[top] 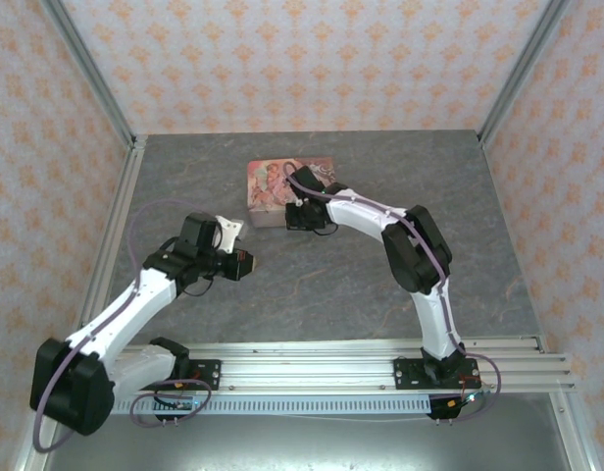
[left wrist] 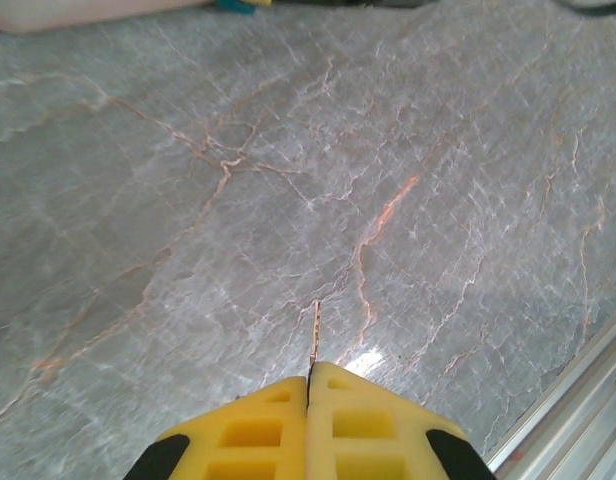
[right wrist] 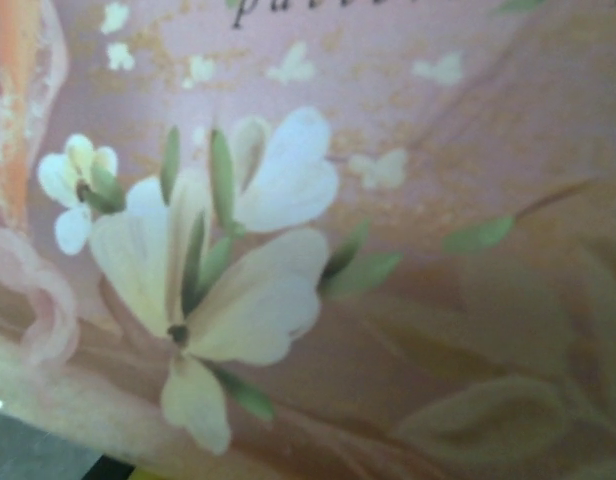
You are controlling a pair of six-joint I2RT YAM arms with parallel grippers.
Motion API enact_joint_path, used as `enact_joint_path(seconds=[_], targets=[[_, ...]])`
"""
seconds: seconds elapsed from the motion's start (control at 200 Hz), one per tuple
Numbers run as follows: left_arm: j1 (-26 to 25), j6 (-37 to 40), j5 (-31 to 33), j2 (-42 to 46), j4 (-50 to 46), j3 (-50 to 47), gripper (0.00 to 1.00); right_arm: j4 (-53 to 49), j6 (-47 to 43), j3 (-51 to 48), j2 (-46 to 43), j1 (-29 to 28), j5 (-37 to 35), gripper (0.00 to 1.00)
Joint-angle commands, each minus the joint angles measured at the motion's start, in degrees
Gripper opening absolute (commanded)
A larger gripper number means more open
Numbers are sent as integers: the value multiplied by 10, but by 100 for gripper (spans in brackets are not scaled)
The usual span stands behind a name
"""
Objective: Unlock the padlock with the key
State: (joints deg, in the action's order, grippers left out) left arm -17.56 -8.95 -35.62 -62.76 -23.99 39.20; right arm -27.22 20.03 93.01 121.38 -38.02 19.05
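The left gripper (left wrist: 309, 378) held its yellow fingers pressed together on the key (left wrist: 314, 332), a thin sliver pointing out over the grey table (left wrist: 438, 150). Farther away, a teal edge of the padlock (left wrist: 234, 5) showed beside the pink box (top: 282, 186). The right gripper (top: 308, 220) was close to that box, and I could not tell how its jaws stood.

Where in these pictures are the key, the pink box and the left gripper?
key (left wrist: 314, 335): left wrist view, middle of its thin blade.
pink box (top: 268, 186): top external view, bare left part of its lid.
left gripper (left wrist: 309, 378): left wrist view, seam between its shut yellow fingertips.
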Motion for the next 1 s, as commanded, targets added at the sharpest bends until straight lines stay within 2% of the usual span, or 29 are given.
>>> enact_joint_path(seconds=[0.0,0.135,0.49,0.996], targets=[[4,1,-67,-48,71,25,0,-10,-1,13,-37,21,100,0],[5,-4,-80,-90,127,31,0,-12,18,12,-38,45,150,0],[19,-12,-75,-87,288,-36,0,-60,7,47,-45,71,232,0],[20,-102,-104,-122,397,-50,0,-83,50,54,-80,88,295,0]])
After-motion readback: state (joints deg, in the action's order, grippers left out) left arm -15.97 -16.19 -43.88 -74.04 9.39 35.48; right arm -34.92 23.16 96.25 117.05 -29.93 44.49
